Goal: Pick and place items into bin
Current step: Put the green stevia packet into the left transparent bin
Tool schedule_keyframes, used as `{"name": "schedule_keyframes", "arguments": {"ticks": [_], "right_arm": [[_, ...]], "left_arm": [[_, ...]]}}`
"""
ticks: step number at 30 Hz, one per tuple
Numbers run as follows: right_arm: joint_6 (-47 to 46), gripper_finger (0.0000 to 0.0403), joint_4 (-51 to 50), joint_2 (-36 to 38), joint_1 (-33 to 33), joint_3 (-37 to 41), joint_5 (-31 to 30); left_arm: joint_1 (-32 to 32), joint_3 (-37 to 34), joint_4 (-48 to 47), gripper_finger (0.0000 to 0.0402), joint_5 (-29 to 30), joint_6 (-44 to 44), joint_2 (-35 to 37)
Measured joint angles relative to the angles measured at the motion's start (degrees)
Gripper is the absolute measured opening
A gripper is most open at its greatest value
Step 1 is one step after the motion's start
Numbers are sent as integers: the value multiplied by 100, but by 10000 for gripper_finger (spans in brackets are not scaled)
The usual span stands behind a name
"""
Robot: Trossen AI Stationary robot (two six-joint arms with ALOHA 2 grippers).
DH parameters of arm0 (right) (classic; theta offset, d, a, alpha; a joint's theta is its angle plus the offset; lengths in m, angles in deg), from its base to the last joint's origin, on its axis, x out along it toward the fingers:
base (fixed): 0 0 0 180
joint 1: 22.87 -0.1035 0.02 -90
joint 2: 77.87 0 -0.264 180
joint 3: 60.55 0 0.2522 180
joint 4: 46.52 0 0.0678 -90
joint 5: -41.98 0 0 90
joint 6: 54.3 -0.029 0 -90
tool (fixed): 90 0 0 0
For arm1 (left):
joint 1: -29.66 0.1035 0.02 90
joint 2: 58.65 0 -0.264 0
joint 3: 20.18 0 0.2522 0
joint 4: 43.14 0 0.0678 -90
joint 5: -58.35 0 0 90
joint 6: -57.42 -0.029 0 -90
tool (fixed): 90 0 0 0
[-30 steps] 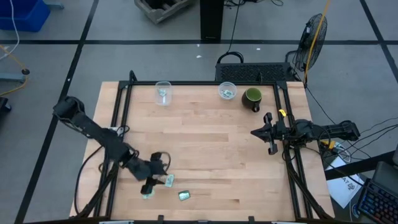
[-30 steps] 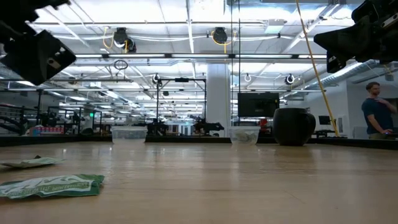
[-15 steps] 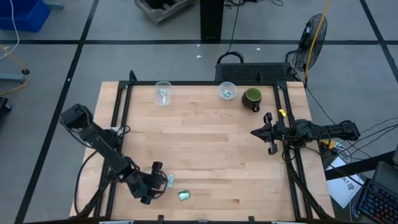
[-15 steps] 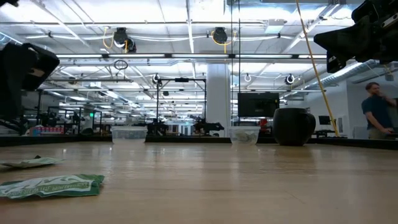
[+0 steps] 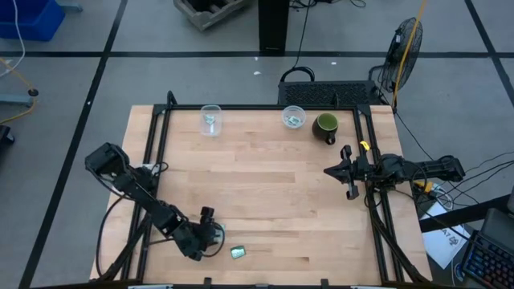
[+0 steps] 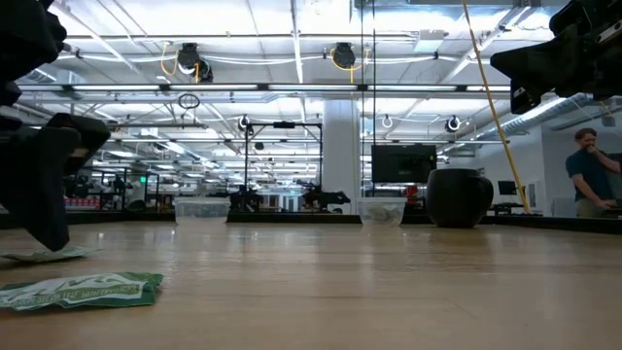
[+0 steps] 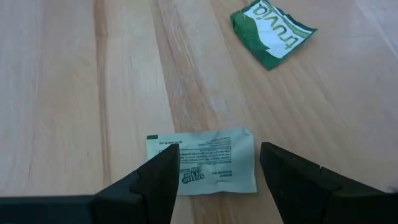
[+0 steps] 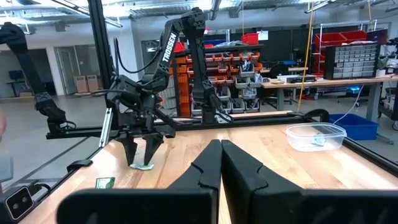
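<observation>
Wooden tabletop (image 5: 273, 185) beneath workshop lights (image 6: 335, 55)

A dark green mug (image 5: 326, 125) stands near the far right corner of the wooden worktop (image 5: 265, 177). Beyond that corner a fan (image 5: 405, 42) stands on the grey floor. A person (image 6: 589, 173) shows in the room behind.

Pale packet (image 7: 202, 160) flat, dark green packet (image 7: 272, 32) near
</observation>
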Motion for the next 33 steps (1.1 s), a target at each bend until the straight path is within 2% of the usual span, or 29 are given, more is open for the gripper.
{"name": "schedule_keyframes", "arguments": {"ticks": [4,13,19,27,30,33], "right_arm": [[-2,4,0,-2,-2,-2,0],[-2,4,0,-1,-1,-1,0],[0,4,0,-2,-1,-2,0],[-2,4,1,-1,0,-1,0],[-2,4,1,-2,-1,0,0],[-2,4,0,-2,0,-2,0]], "left_arm": [[81,2,27,211,-71,6,-6],[214,-11,161,119,31,-37,69],[403,-11,182,75,64,-131,153],[668,-11,13,9,-584,-188,155],[676,-11,32,9,-629,33,178],[676,-11,97,40,-627,111,190]]}}
